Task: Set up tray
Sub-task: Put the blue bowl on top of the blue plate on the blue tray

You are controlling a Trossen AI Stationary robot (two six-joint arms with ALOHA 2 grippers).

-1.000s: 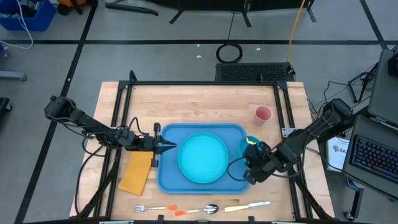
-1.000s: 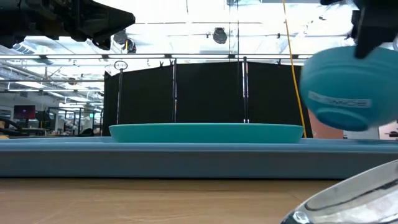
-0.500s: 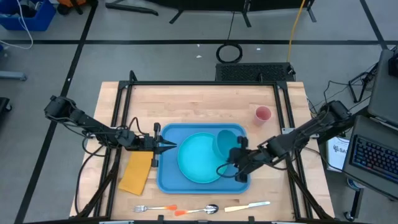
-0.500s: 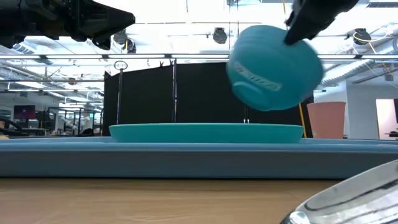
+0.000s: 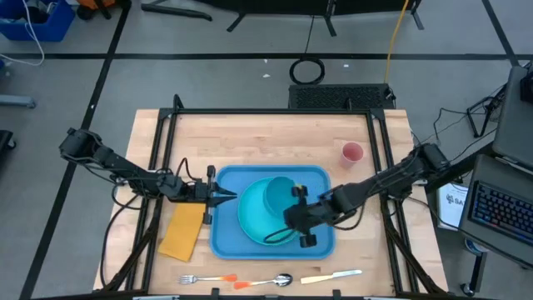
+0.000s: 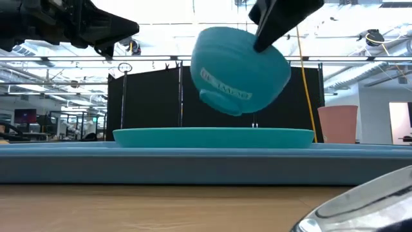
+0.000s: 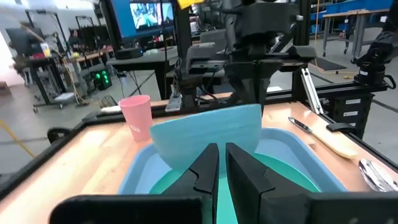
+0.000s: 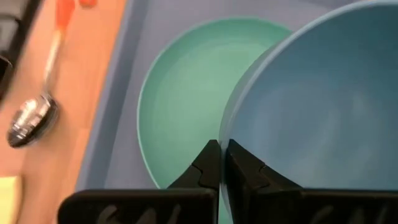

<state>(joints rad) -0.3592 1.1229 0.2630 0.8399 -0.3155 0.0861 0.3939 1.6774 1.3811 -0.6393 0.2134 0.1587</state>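
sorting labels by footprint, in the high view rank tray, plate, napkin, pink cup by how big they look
1. tray
2. plate, partly covered by the bowl
3. napkin
4. pink cup

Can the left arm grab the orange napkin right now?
Probably yes. The left gripper hangs at the tray's left rim, and the orange napkin lies flat on the table just beside it, with nothing on top. The right gripper, holding the bowl, is well away.
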